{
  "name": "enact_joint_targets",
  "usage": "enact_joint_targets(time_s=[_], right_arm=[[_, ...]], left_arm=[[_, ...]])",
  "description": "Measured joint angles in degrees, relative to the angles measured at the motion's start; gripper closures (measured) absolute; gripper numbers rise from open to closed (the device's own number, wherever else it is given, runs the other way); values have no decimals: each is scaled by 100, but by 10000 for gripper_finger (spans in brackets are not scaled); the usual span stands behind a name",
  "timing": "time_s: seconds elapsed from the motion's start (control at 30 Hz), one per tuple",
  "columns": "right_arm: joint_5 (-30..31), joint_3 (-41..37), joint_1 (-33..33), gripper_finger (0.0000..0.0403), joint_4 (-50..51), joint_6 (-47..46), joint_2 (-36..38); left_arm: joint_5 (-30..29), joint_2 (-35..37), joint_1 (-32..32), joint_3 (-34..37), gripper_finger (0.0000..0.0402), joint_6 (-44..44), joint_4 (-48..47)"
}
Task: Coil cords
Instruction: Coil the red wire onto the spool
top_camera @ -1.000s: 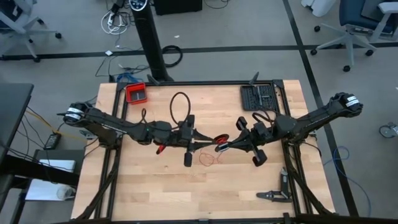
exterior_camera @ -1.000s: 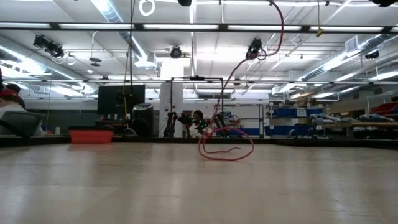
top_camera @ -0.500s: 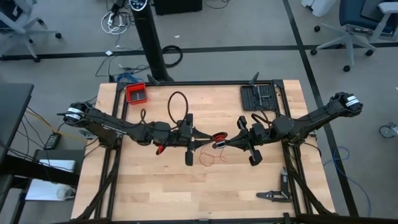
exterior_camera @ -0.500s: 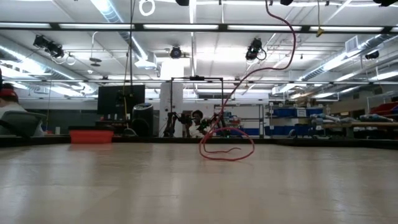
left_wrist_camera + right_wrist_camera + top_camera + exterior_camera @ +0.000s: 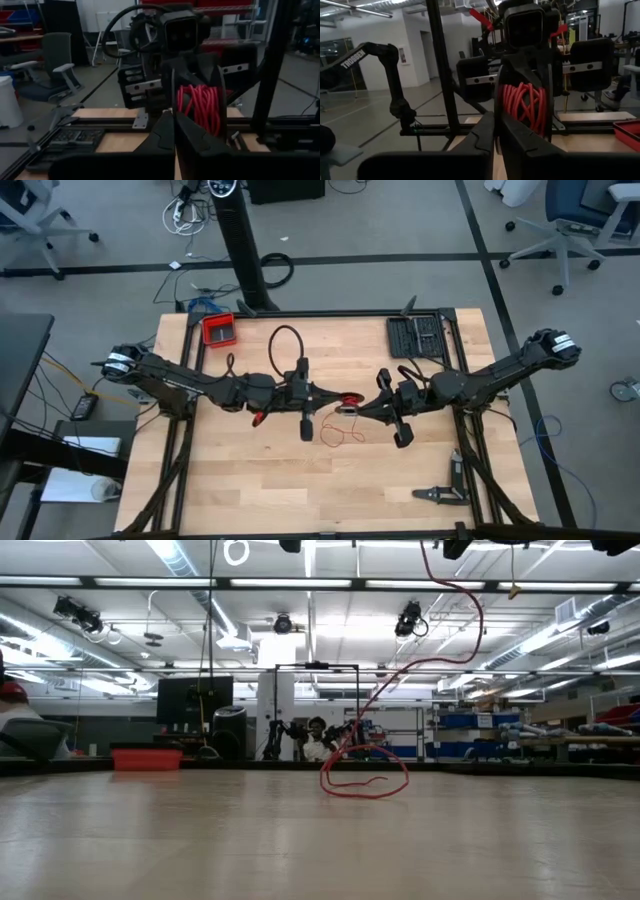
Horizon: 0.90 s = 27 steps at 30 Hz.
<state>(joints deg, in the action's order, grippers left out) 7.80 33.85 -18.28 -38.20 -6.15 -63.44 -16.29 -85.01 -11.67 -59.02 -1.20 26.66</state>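
In the low view, the red cord (image 5: 452, 610) is cut off by the upper edge, so neither claw is seen there. From overhead, the coiled bundle between both claws is too small for its windings to be counted.

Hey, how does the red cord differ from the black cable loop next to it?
The red cord is very thin; the black cable loop is thicker. The red cord is partly wound into a tight bundle raised above the table, with a loose tail on the wood; the black cable loop forms one open loop. Both curve into loops.
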Motion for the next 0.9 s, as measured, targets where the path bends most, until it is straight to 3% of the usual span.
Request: enact_joint_targets(time_s=[0.1,0.37,0.67,0.9], right_arm=[[140,0,-25,367,261,2,240],[1741,2,-362,351,1819,-208,886],[2218,2,-775,351,2089,-1107,-15],[3335,70,-1206,351,2142,-1067,-630]], left_arm=[[-72,2,1,0,400,-39,-60],[-400,122,7,2,401,-89,-391],[-820,122,5,2,401,-162,-405],[-924,122,5,2,401,-174,-461]])
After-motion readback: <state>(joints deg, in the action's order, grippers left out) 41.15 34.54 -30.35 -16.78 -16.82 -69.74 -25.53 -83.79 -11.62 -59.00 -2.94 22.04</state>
